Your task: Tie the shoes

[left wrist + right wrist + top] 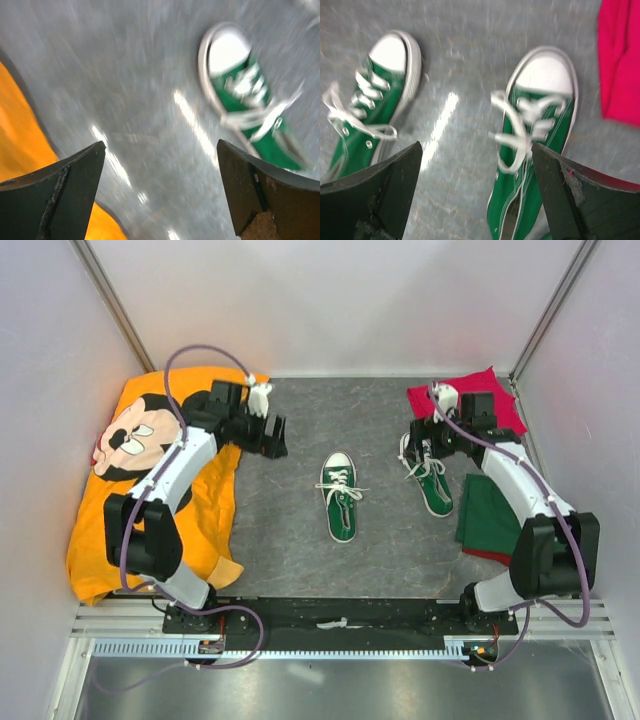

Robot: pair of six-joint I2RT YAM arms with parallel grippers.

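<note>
Two small green sneakers with white toe caps and white laces lie on the grey mat. One shoe (339, 502) is in the middle, the other shoe (432, 480) to its right, both with toes pointing away. My left gripper (275, 436) hovers open left of the middle shoe (245, 95); its jaws (161, 144) hold nothing. My right gripper (428, 436) is open over the right shoe's toe end. In the right wrist view the open gripper (476, 145) frames bare mat and the right shoe (540, 130), whose laces lie loose; the middle shoe (382, 107) shows at left. Both wrist views are blurred.
An orange Mickey Mouse shirt (150, 490) covers the left side, its edge (20, 145) under my left fingers. A red cloth (470, 392) lies at the back right (620, 65), and a folded dark green cloth (495, 520) sits right of the shoes. White walls enclose the mat (290, 530).
</note>
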